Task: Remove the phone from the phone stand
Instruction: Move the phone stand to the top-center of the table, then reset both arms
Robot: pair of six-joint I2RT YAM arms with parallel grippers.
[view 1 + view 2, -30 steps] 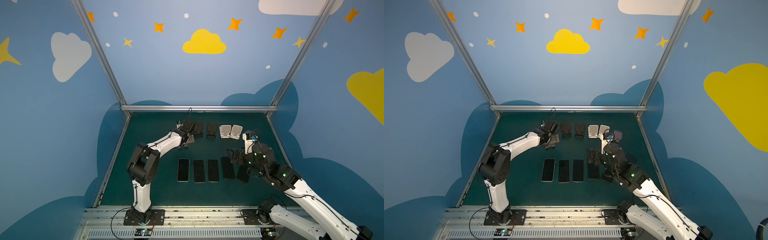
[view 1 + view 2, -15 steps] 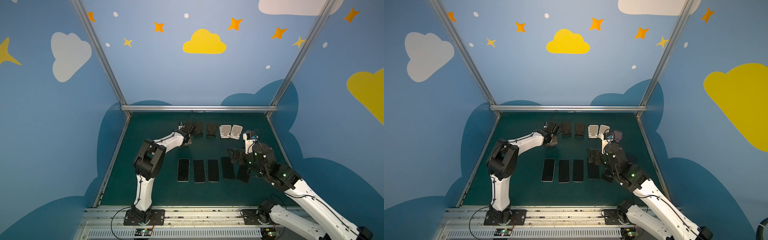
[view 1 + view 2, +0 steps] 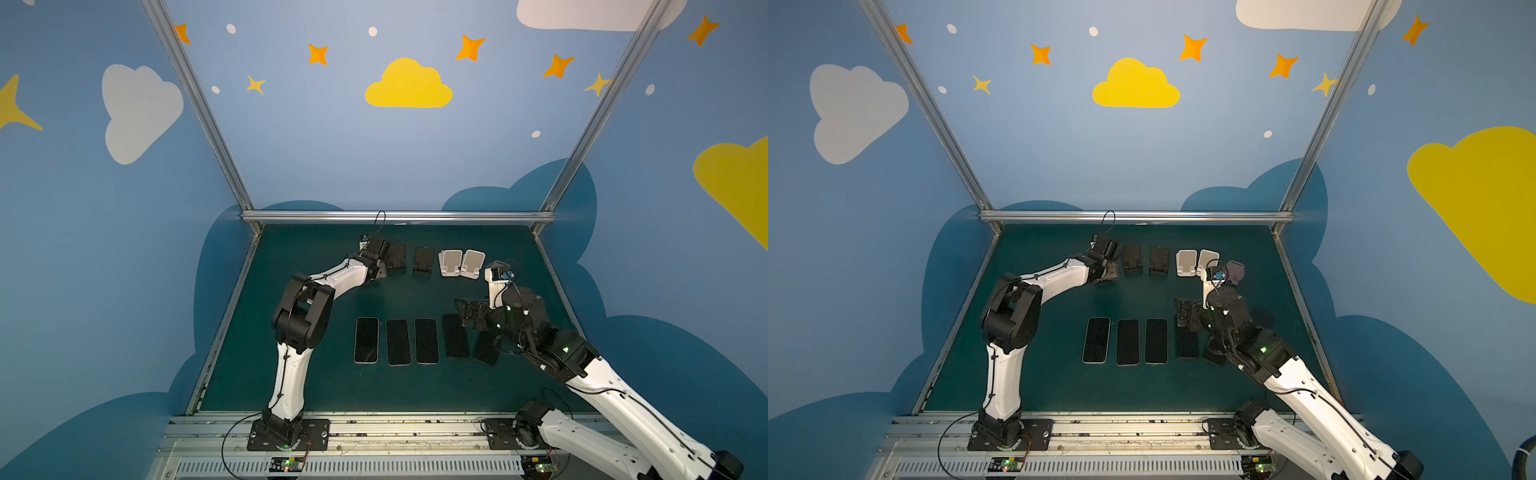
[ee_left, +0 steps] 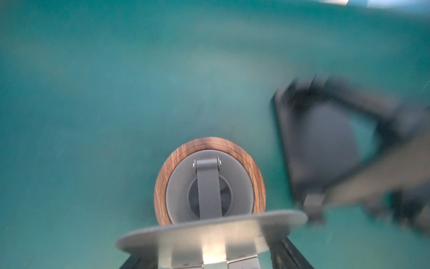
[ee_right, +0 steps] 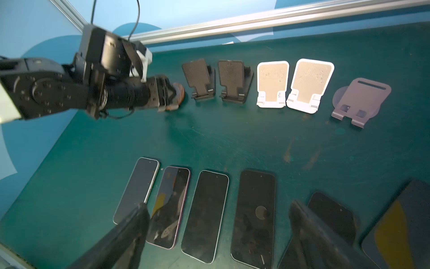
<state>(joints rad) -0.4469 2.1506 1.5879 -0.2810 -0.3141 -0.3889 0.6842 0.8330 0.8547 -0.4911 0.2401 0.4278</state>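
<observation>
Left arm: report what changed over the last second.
The left gripper reached farther toward the back row, still holding the round wooden-based stand. The right gripper stayed open above the phones; the phones and other stands did not move.

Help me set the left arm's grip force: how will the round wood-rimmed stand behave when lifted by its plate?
Probably stiff: the plate the left gripper is shut on looks like metal. Its hinged arm may let the wood-rimmed base swing or fold. Set down, that broad round base seems unlikely to tip.
</observation>
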